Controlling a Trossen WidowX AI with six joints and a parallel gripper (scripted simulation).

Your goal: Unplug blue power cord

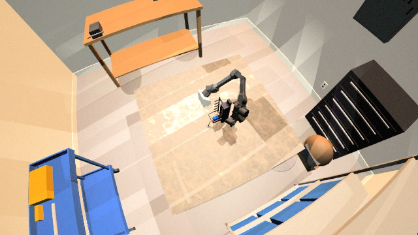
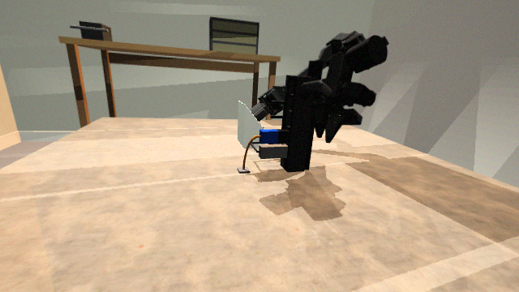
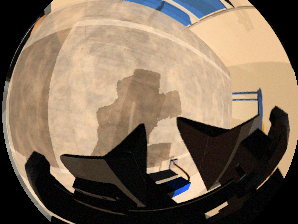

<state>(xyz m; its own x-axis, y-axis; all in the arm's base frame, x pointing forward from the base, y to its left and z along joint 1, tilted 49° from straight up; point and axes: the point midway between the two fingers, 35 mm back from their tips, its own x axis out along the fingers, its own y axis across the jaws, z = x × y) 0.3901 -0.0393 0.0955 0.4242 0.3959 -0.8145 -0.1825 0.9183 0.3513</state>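
The power strip (image 1: 225, 110) (image 2: 299, 122) stands upright as a tall black block. The blue plug (image 1: 215, 117) (image 2: 268, 136) (image 3: 181, 189) sticks out from its side, with a dark part between the blue body and the strip; its prongs are hidden. Its thin orange cord (image 2: 246, 152) (image 3: 183, 172) curves down to a small plate on the table. A grey plug (image 2: 272, 152) sits just below the blue one. My gripper (image 2: 323, 139) (image 3: 161, 124) is partly open and empty, fingers pointing down. In the exterior view it is right of the strip, on the side away from the blue plug, touching neither plug nor cord.
A pale panel (image 1: 204, 98) (image 2: 245, 126) stands by the arm's base, behind the plugs. Several thin dark prong-like shapes (image 1: 217, 104) stick out from the strip's side. The tabletop (image 1: 196, 170) (image 2: 162, 243) carries the arm's shadow. A workbench (image 1: 144, 16) (image 2: 170, 49) stands beyond.
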